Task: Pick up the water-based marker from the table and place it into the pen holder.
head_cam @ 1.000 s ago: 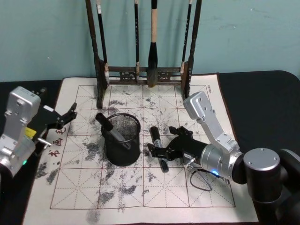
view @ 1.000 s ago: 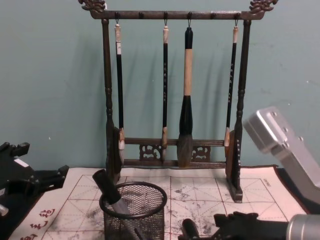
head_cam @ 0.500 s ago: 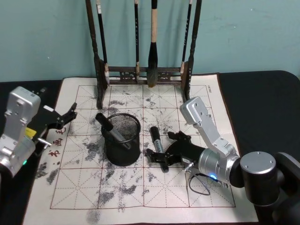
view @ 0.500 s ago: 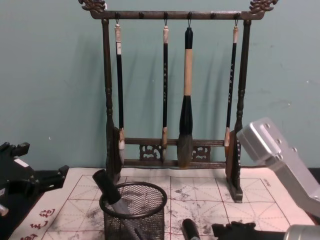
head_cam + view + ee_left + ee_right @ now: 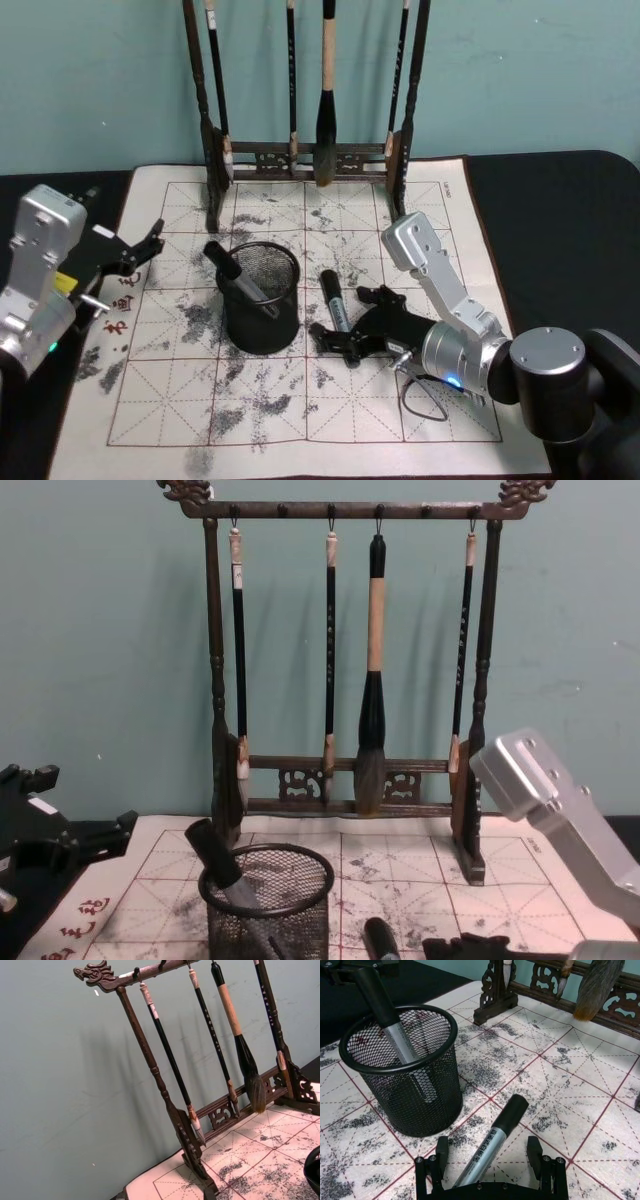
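Currently right claw (image 5: 488, 1146) spread astride marker (image 5: 496, 1126): grey barrel, black cap; left claw (image 5: 125, 268) parked, spread.

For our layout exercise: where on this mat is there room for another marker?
Free: the mat's near strip before the pen holder, and the squares between it and the brush rack. Crowded: right of the holder, where the right gripper's fingers straddle the marker. Left gripper sits at left edge.

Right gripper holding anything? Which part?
Nothing held. The right gripper is open, fingers either side of the grey barrel of the marker, not touching. The left gripper is parked left, empty.
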